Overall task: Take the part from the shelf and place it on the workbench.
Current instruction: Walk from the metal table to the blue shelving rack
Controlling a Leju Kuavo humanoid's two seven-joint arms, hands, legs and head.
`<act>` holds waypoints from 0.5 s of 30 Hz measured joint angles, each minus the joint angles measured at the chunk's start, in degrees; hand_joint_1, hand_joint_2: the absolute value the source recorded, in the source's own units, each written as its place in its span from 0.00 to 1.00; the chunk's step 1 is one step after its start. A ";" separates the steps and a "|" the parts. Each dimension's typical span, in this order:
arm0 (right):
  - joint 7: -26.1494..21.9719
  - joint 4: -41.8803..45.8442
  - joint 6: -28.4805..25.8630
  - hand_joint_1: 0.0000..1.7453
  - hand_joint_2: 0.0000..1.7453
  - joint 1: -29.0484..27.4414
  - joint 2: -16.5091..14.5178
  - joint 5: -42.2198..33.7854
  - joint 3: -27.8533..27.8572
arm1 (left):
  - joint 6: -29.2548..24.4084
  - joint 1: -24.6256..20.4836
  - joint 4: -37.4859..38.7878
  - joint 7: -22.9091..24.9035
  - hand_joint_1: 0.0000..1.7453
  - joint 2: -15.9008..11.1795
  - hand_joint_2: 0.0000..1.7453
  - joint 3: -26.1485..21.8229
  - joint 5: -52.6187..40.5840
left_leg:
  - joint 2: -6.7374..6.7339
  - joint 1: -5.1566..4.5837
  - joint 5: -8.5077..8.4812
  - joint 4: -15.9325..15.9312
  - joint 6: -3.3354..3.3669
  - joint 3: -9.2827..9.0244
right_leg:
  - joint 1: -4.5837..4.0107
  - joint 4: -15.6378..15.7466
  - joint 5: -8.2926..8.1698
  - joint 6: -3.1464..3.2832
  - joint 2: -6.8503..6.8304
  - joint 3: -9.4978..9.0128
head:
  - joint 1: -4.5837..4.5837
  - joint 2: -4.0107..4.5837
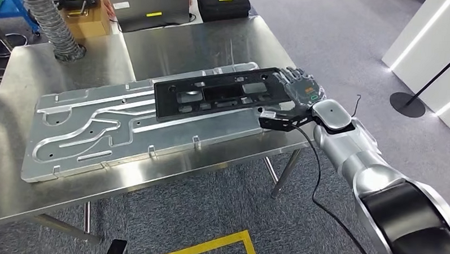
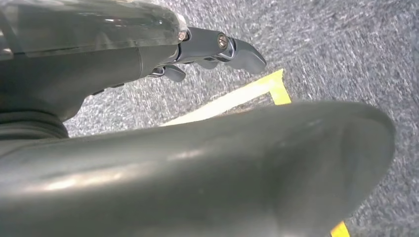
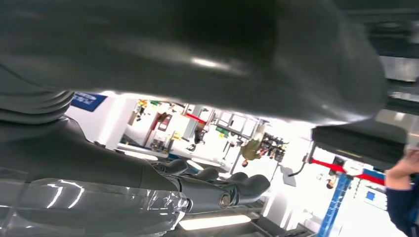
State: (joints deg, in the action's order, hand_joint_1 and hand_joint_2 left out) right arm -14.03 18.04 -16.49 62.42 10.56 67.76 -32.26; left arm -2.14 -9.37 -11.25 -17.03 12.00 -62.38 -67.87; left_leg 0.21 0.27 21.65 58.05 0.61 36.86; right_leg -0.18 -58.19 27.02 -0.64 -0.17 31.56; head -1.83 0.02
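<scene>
**Black part over the workbench, open hand beside its right end**

The right hand (image 1: 296, 95) was open beside the near right end of the flat black part (image 1: 215, 94). The part's long axis ran leftward from the hand, across the grooved grey metal plate (image 1: 87, 130) lying on the shiny steel workbench (image 1: 186, 44). It looked rigid, matte and pierced with rectangular cutouts. Whether it was already resting on the plate could not be told. The left hand (image 2: 212, 52) hung over carpet, fingers loosely curled, holding nothing.
</scene>
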 joint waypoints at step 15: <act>0.15 -0.03 0.18 0.00 0.00 -0.39 0.08 0.09 0.48 | 0.13 0.12 -0.01 0.03 0.00 -0.38 0.00 0.00 0.61 | 0.20 0.30 6.09 0.96 -0.87 -5.48 | 0.37 -0.35 -5.05 -0.34 -0.42 5.87 | -0.01 0.00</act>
State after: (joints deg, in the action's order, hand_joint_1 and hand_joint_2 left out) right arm -13.87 18.01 -16.31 62.03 10.64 67.85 -31.79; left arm -2.01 -9.25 -11.26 -17.00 11.62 -62.38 -67.26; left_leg 0.42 0.57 27.74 59.02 -0.26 31.38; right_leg 0.19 -58.53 21.97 -0.98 -0.59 37.43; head -1.84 0.02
